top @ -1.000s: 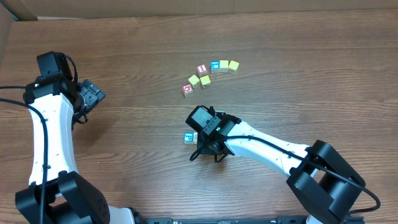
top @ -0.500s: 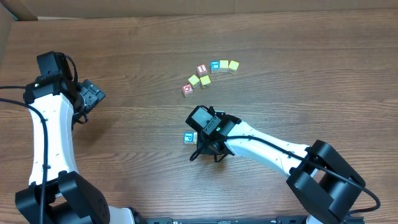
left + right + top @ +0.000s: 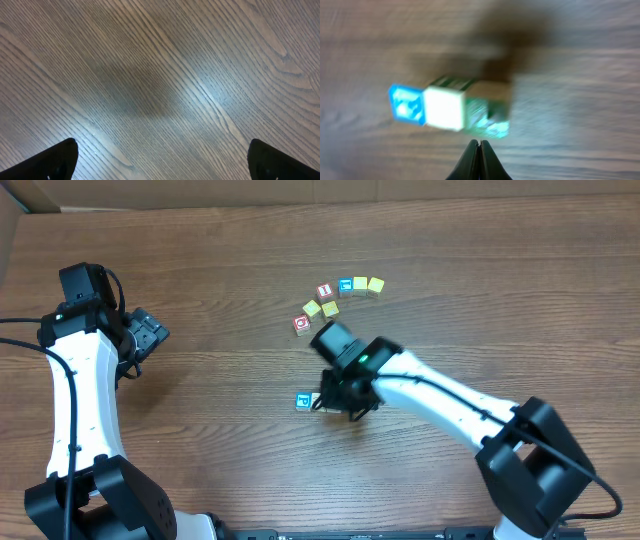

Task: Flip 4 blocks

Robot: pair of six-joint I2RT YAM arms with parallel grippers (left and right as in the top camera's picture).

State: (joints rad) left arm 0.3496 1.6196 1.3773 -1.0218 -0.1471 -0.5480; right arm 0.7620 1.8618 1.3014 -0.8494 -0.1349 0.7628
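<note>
Three small blocks lie in a tight row in the right wrist view: a blue-faced block (image 3: 407,104), a pale cream-faced block (image 3: 445,107) and a blurred teal-green block (image 3: 490,117). My right gripper (image 3: 479,144) is shut and holds nothing, its tips just in front of the teal block. From overhead I see the blue block (image 3: 303,401) and the pale block (image 3: 316,400) beside the right gripper (image 3: 328,404); the arm hides the teal one. A red-faced block (image 3: 300,324) lies farther back. My left gripper (image 3: 165,162) hangs open over bare wood, far to the left (image 3: 150,332).
Behind the right arm is a loose cluster: two yellow cubes (image 3: 311,308) (image 3: 330,309), a red cube marked "1" (image 3: 324,291), a blue cube (image 3: 346,285) and two more yellow cubes (image 3: 360,285) (image 3: 375,284). The wooden table (image 3: 200,400) fills the view.
My right arm has swung up and toward the far side, closer to the cluster, uncovering the pale block beside the blue one. The left arm has stayed still.
</note>
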